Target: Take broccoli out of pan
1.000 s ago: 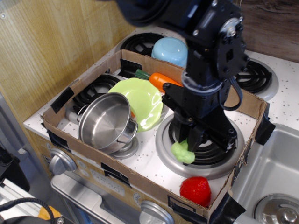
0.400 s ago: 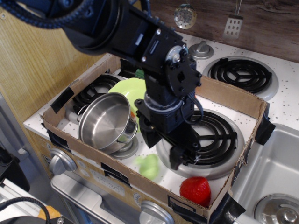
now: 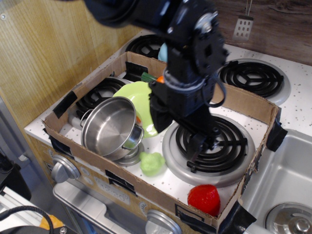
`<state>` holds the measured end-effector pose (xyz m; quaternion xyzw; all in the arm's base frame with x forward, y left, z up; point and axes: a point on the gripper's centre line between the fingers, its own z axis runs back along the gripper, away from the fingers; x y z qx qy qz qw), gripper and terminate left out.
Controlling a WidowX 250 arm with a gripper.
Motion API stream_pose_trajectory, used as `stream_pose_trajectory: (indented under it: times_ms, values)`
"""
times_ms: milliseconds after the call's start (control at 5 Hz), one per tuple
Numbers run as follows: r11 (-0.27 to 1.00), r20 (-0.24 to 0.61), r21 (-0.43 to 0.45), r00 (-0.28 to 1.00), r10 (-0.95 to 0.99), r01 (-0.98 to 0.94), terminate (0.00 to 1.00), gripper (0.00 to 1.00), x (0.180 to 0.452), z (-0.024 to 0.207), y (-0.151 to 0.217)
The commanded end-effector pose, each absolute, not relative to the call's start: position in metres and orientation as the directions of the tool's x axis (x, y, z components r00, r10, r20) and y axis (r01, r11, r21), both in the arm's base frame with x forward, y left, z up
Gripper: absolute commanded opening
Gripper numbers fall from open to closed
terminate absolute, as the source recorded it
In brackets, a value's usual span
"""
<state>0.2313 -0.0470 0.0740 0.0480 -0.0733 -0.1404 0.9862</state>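
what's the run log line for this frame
broccoli: on stovetop beside pan, out of it | pan: tilted, empty | gripper: over front burner, holding nothing

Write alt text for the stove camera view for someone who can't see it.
The broccoli lies on the white stovetop beside the empty tilted pan, out of it. The black robot arm's claw hovers above the front right burner, holding nothing, inside a cardboard tray.

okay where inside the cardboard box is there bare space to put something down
Bare patches: the speckled stovetop strip between the broccoli and the red toy, and the right half of the coil burner. The left side is crowded by the pan and the plate.
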Motion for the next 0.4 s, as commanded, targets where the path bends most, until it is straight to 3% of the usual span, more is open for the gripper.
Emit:
stream_pose_trajectory:
  times_ms: [0,200]
  values:
    - [0.957,0.171,0.116,0.943,-0.284,0.267,0.0,1.0,0.2432,0.0889,-0.05]
    - [0.957,0.171,0.116,0.943,-0.284,0.267,1.0,1.0,0.2432,0.0889,-0.05]
